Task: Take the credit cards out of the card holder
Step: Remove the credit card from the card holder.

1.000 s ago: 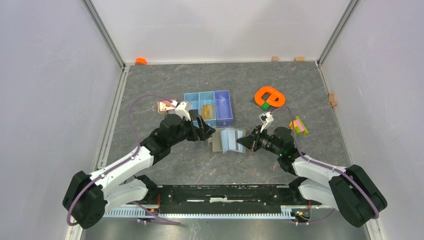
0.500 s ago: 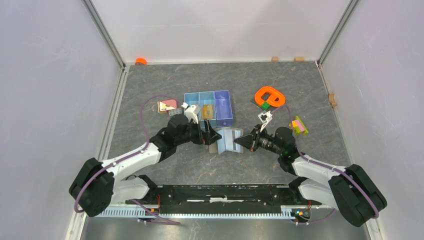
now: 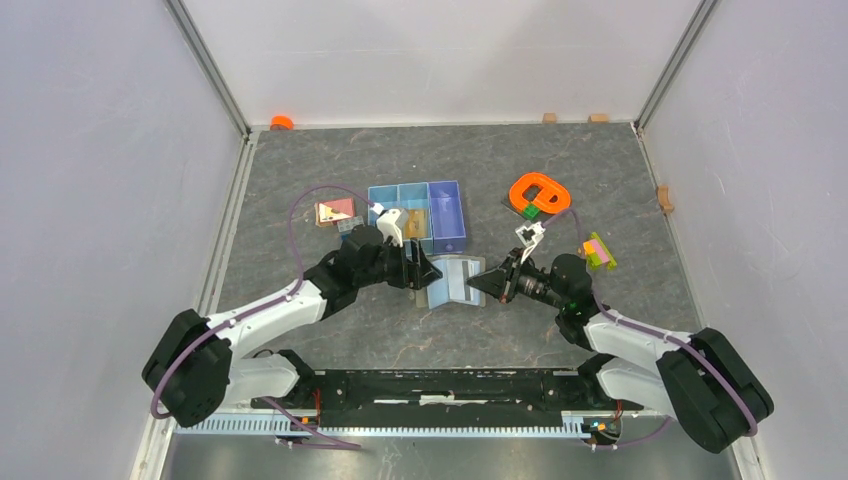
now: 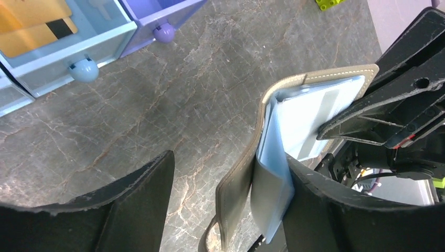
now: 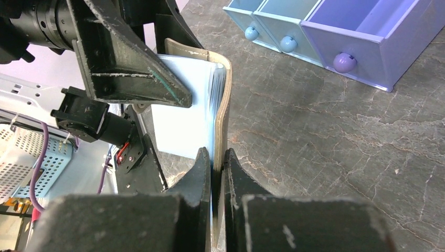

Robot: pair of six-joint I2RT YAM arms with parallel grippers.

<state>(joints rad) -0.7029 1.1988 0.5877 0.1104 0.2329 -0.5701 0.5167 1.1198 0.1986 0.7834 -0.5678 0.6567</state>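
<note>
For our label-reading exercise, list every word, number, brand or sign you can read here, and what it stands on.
None legible in any view.
Tan-orange flat piece with a black stripe, in the pale blue tray compartment: no readable print.
Grey-taupe folding card holder with pale blue inside: no lettering shows.

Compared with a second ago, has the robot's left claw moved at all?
Yes. Against the fixed blue tray, the left gripper has shifted right, closer to the grey wallet.

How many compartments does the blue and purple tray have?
3, side by side: the left one partly under the left arm, the middle one holding a tan item, the right one purple.
</note>
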